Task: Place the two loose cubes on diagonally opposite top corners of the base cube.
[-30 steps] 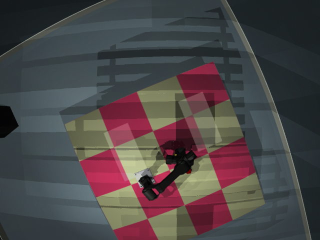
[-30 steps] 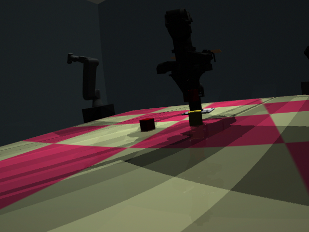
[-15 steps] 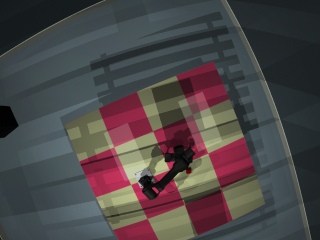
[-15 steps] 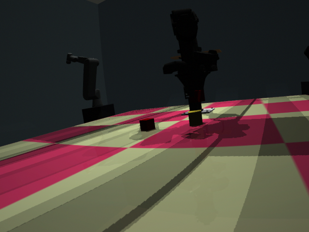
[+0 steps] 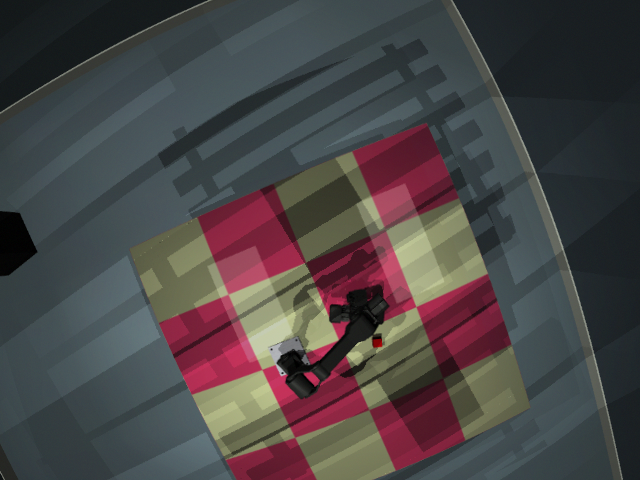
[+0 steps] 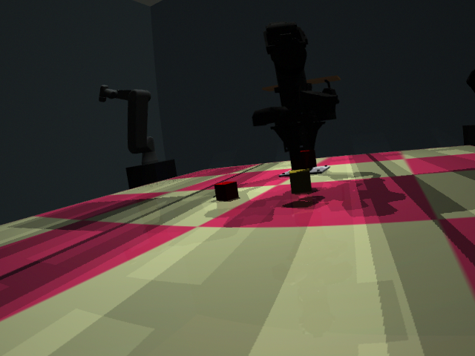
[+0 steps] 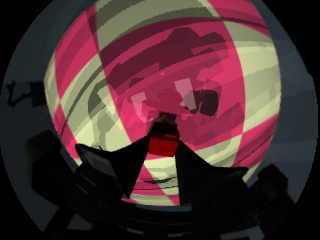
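Note:
My gripper (image 6: pixel 307 156) (image 7: pixel 163 139) is shut on a red cube (image 6: pixel 308 159) (image 7: pixel 163 146), held close above the base cube's height. The yellow base cube (image 6: pixel 300 182) stands on the checkered surface, just below and slightly left of the held cube in the exterior view. In the wrist view only a small brownish part, apparently of the base cube, shows beyond the held cube. The exact offset between them is unclear. The arm hides both in the top view. The other loose red cube (image 5: pixel 377 341) (image 6: pixel 226 191) rests on the surface, apart from the base cube.
The arm's light mounting plate (image 5: pixel 277 352) (image 6: pixel 320 169) is on the checkered surface (image 5: pixel 320 222) (image 6: pixel 237 276). In the exterior view, another grey arm (image 6: pixel 137 120) stands at the back left, and part of a dark one shows at the right edge.

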Controlling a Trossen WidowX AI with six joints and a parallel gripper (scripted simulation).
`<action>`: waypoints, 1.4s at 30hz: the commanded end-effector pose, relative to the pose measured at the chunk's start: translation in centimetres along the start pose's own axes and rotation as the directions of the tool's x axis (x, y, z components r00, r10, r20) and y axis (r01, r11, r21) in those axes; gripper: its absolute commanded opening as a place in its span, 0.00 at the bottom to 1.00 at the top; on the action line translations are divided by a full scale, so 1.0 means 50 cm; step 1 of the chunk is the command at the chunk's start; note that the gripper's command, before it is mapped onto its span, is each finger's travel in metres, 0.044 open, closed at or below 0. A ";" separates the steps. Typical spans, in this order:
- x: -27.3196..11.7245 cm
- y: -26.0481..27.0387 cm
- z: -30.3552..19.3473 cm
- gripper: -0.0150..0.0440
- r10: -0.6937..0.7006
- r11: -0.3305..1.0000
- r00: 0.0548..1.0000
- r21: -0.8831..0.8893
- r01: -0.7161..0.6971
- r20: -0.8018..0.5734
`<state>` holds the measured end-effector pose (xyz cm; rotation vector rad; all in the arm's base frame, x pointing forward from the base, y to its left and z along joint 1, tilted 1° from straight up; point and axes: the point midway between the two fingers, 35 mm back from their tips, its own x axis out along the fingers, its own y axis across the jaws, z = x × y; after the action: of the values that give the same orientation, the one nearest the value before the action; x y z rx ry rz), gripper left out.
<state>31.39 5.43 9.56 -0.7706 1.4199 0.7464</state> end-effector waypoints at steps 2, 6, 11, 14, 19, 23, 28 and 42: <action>0.004 0.001 0.000 0.43 0.002 1.000 1.000 0.005 -0.002 0.002; 0.004 0.001 0.000 0.43 0.002 1.000 1.000 0.005 -0.002 0.002; 0.007 0.001 0.000 0.43 0.002 1.000 1.000 0.005 -0.002 0.002; 0.007 0.001 0.000 0.43 0.002 1.000 1.000 0.005 -0.002 0.002; 0.007 0.001 0.000 0.43 0.002 1.000 1.000 0.005 -0.002 0.002; 0.007 0.001 0.000 0.52 0.002 1.000 1.000 0.005 -0.002 0.002; 0.007 0.001 0.000 0.60 0.002 1.000 1.000 0.005 -0.002 0.002; -0.036 0.001 -0.001 0.60 0.001 1.000 1.000 0.000 -0.001 -0.001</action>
<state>31.12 5.39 10.72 -0.7692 1.4294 0.7502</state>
